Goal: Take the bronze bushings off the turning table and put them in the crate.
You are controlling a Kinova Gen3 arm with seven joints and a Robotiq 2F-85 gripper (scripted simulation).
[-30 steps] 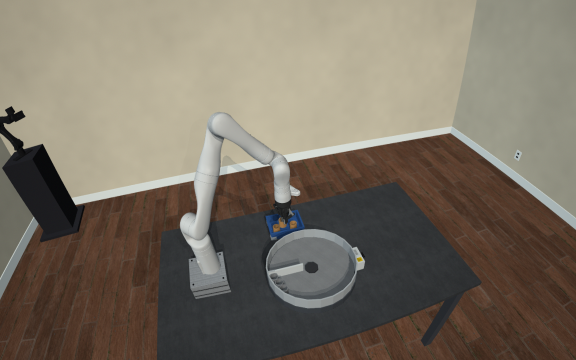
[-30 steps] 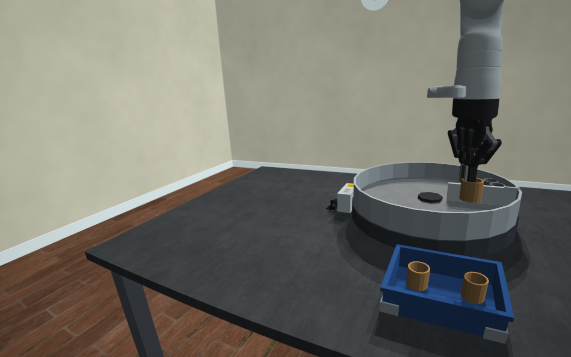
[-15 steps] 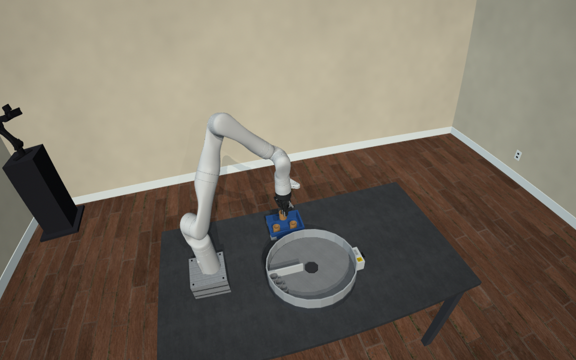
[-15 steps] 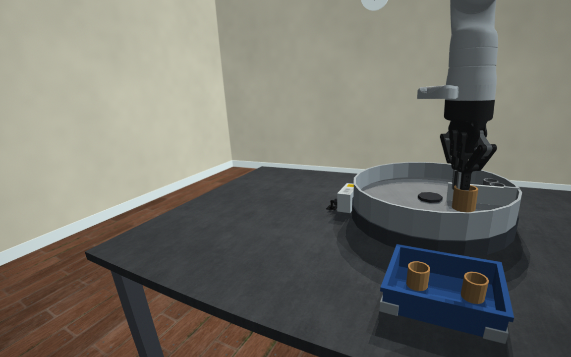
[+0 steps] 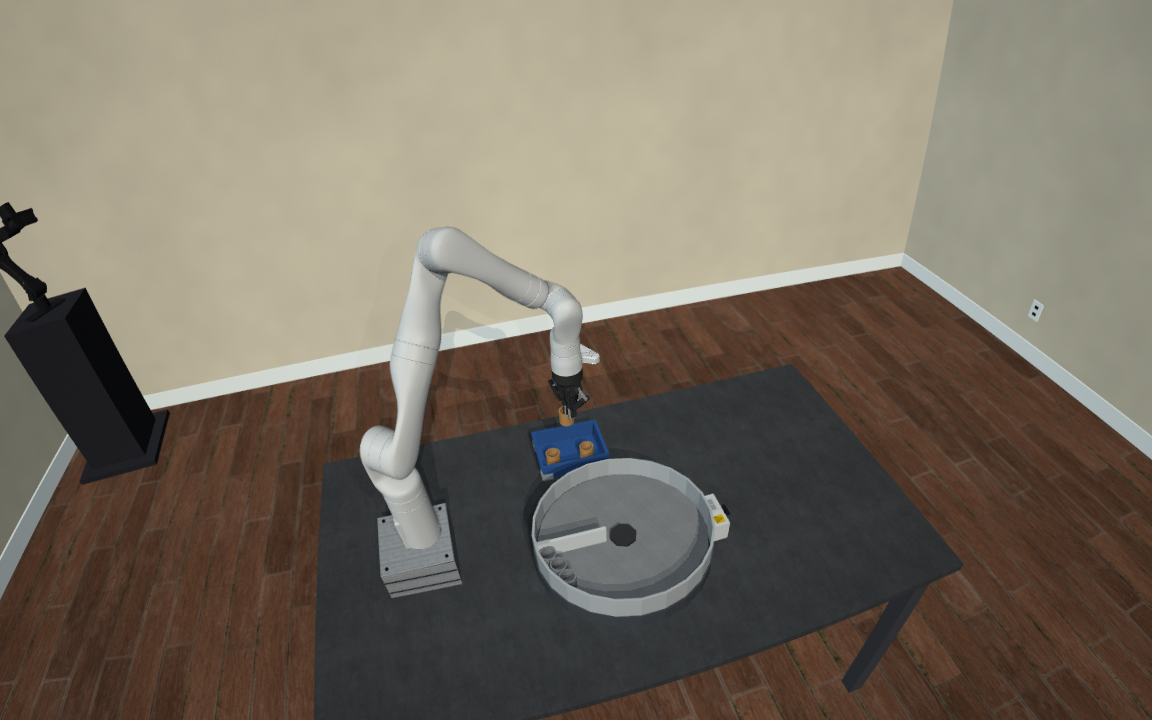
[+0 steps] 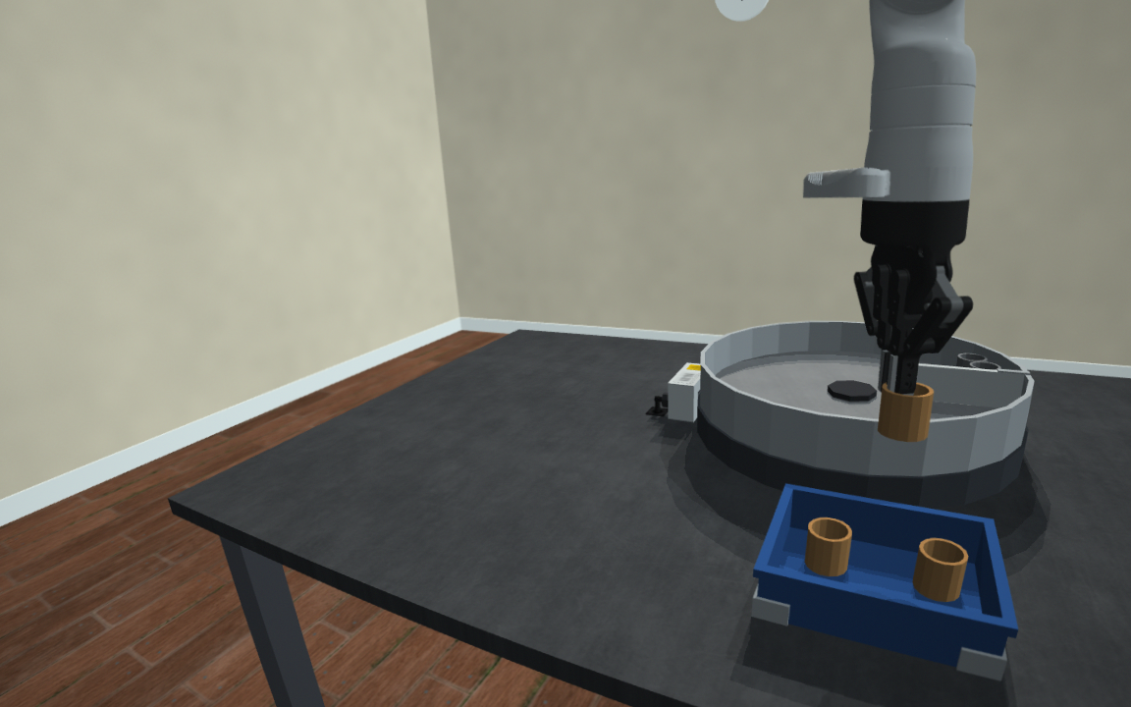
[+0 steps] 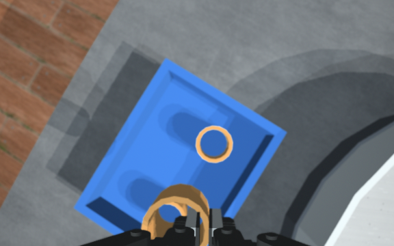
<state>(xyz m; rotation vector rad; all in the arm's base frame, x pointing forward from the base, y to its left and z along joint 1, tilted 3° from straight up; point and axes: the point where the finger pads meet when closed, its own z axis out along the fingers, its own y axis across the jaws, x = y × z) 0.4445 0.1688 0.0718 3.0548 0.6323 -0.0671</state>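
My gripper (image 5: 567,409) (image 6: 897,378) (image 7: 204,224) is shut on the wall of a bronze bushing (image 5: 566,417) (image 6: 904,419) (image 7: 185,190), one finger inside it. It holds the bushing upright in the air, above the blue crate (image 5: 569,464) (image 6: 868,615) (image 7: 126,130). Two bronze bushings stand apart in the crate: one (image 5: 585,450) (image 6: 827,551) (image 7: 230,145) shows fully in the wrist view, the other (image 5: 552,456) (image 6: 940,571) is mostly hidden there behind the held one. Three steel bushings (image 5: 558,564) (image 6: 984,365) sit on the turning table (image 5: 652,501) (image 6: 780,378) (image 7: 388,201) beside its divider.
The turning table's raised ring wall (image 5: 625,602) (image 6: 834,439) stands close to the crate. A pale divider (image 5: 576,539) (image 6: 960,385) runs from near the dark hub (image 5: 622,534) (image 6: 851,390) to that wall. A white box (image 5: 716,517) (image 6: 683,394) is at the ring's outer side.
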